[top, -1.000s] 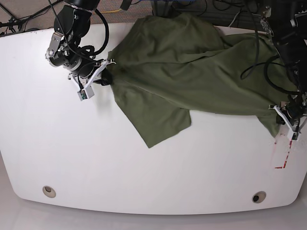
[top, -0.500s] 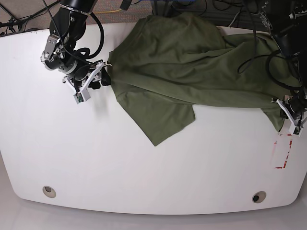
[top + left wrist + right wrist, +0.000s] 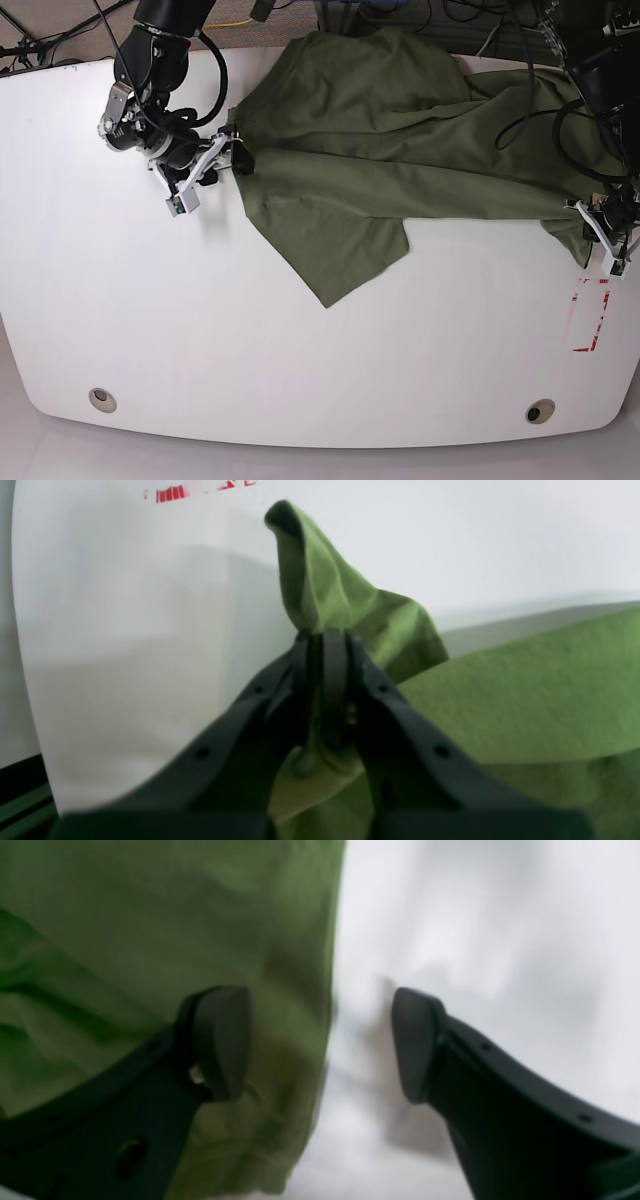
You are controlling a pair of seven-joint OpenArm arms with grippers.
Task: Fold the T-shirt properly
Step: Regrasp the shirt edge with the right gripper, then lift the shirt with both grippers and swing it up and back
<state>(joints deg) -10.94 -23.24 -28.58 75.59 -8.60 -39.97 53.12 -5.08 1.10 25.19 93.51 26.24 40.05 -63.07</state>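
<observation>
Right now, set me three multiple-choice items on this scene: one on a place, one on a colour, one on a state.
1. Where does the T-shirt lie on the table?
A. along the far edge
B. by the near edge holes
C. on the floor

2. What colour is the T-shirt?
A. navy
B. olive green
C. white

3. How does the right pincer stand?
A. shut on the cloth
B. open, with the cloth's edge between its jaws
C. out of view

Answers: 1 A, the base view shows it spread across the far side. 2 B, green in every view. 3 B, the right wrist view shows the jaws apart; the left pincer is the one clamping cloth.
</observation>
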